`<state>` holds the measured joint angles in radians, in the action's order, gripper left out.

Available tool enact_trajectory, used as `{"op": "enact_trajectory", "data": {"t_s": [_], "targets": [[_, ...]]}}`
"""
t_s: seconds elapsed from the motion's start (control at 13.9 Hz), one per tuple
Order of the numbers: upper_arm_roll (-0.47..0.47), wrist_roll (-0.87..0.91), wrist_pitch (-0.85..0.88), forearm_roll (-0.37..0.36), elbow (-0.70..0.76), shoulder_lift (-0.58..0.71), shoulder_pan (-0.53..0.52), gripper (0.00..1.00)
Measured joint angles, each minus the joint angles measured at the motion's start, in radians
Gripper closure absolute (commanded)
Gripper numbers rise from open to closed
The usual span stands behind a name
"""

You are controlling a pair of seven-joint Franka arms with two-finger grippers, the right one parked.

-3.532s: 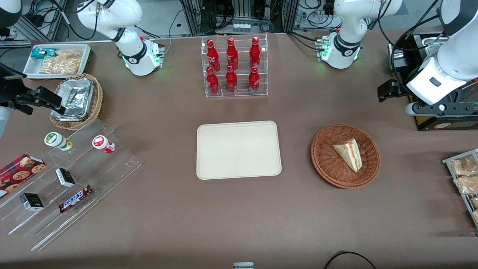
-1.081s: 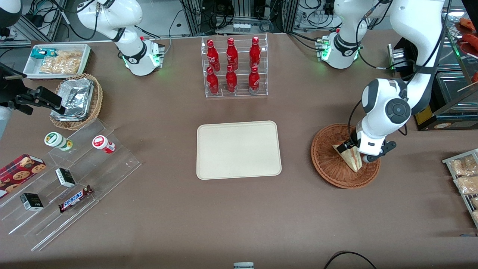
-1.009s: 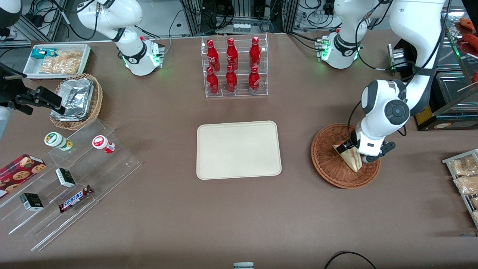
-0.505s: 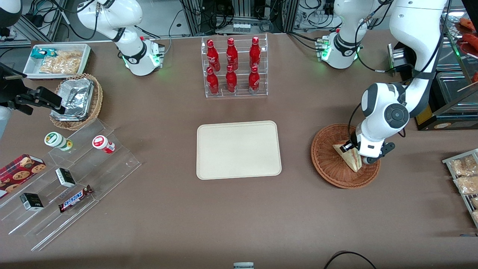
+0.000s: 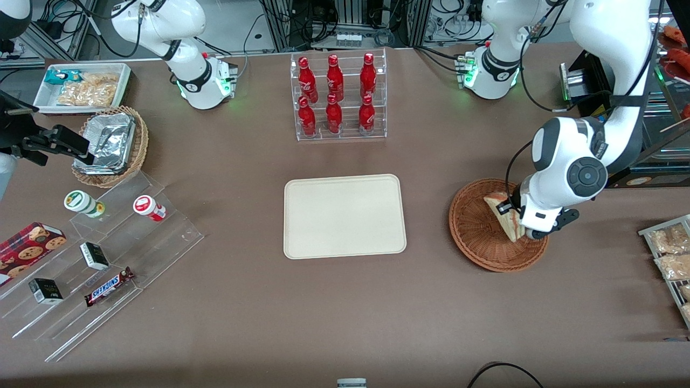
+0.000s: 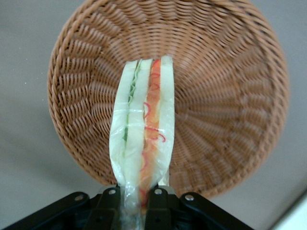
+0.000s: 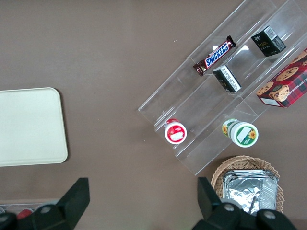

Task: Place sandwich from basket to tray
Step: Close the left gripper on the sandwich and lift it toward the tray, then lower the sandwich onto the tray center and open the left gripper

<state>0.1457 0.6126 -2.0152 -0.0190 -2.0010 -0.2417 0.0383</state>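
Front view, starting at the parked arm's end of the table: a white bin of snack packets [image 5: 86,86] sits far from the camera, and a tan wicker basket with foil containers [image 5: 110,145] lies just nearer than it. Nearer still, a clear stepped shelf [image 5: 161,237] carries two small cups, two dark boxes and a Snickers bar [image 5: 109,285], and a red cookie box [image 5: 29,245] rests at its outer end.

At mid-table a clear rack of red bottles [image 5: 339,97] stands far from the camera. The cream tray [image 5: 345,215] lies flat nearer than the rack, with nothing on it.

Toward the working arm's end, well apart from the tray, sits the reddish-brown basket [image 5: 480,237]. The left arm reaches down over it, and its gripper [image 5: 515,218] is clamped on the sandwich [image 5: 504,213], one finger on each bread face. The sandwich is over the basket, not on the tray.

In the left wrist view the gripper [image 6: 132,201] pinches the wedge's wide end, and the sandwich [image 6: 141,143] points away from the black fingers [image 6: 156,208], cut edge toward the camera, showing green, pale and red layers. The basket [image 6: 230,96] fills the background under it; whether the tip touches the weave cannot be told.

Pale snack packets [image 5: 671,253] lie at the table's working-arm edge.
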Motion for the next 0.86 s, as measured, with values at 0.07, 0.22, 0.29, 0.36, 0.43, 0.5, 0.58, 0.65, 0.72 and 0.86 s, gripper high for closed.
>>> {"op": "enact_trajectory", "data": {"t_s": [0.07,0.22,0.29,0.36,0.43,0.5,0.58,0.65,0.72,0.86], "targets": [[0.029,-0.006,0.012,0.000,0.013,0.000,0.003,0.90],[0.090,-0.008,0.011,0.000,0.021,-0.012,0.021,0.90],[0.110,-0.008,0.010,0.001,0.032,-0.025,0.041,0.90],[0.122,-0.007,0.009,0.002,0.051,-0.043,0.069,0.89],[0.127,-0.004,0.008,0.002,0.076,-0.066,0.107,0.88],[0.129,0.012,0.007,0.002,0.113,-0.095,0.152,0.89],[0.131,0.049,0.006,0.002,0.158,-0.129,0.198,0.92],[0.132,0.094,0.006,0.001,0.204,-0.162,0.242,0.94],[0.133,0.140,0.006,0.001,0.249,-0.195,0.285,0.95],[0.133,0.206,0.000,0.000,0.323,-0.252,0.358,0.95]]}}
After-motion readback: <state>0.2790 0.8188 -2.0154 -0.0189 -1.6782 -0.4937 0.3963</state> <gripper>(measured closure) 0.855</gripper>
